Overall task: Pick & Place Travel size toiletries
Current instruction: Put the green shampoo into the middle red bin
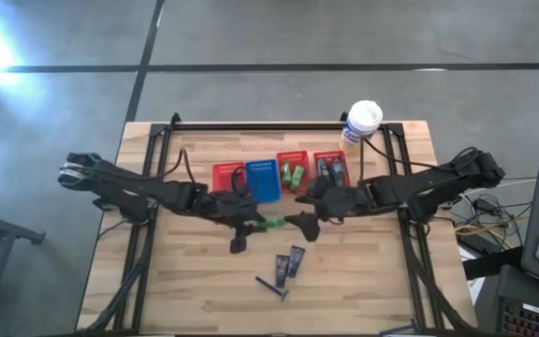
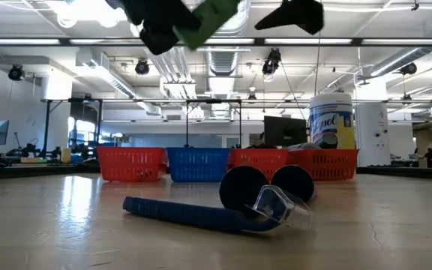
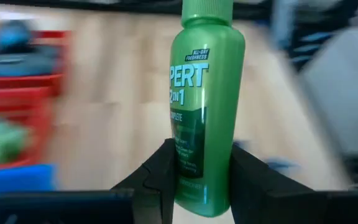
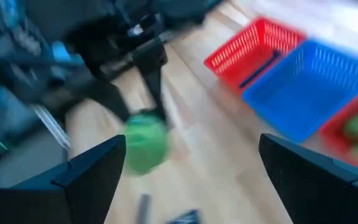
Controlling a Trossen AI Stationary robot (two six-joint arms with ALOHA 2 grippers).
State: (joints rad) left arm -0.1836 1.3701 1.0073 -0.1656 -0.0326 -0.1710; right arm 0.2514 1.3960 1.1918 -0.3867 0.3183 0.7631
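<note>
Left hand (image 1: 251, 225): hovering over the middle of the desk (image 1: 185, 290), clenching a green bottle (image 1: 271, 223) at its lower end; in the left wrist view both fingers (image 3: 157, 177) are pressing the bottle's (image 3: 204, 106) sides.

Right hand (image 1: 307, 225): hanging just beside the bottle's free end, fingers spread and gripping nothing; in the right wrist view the bottle (image 4: 145, 144) is showing between the two open fingers (image 4: 92, 177), farther off.

Toiletries on the desk: two dark flat tubes (image 1: 288, 264) lying side by side nearer the front edge, a thin dark razor (image 1: 271, 286) just in front of them.

Baskets: a row at the back, red basket (image 1: 226, 177), blue basket (image 1: 262, 180), then two more red baskets (image 1: 292, 172) holding green and grey bottles.

Yellow canister (image 1: 360, 124), white-lidded: standing at the back right.
</note>
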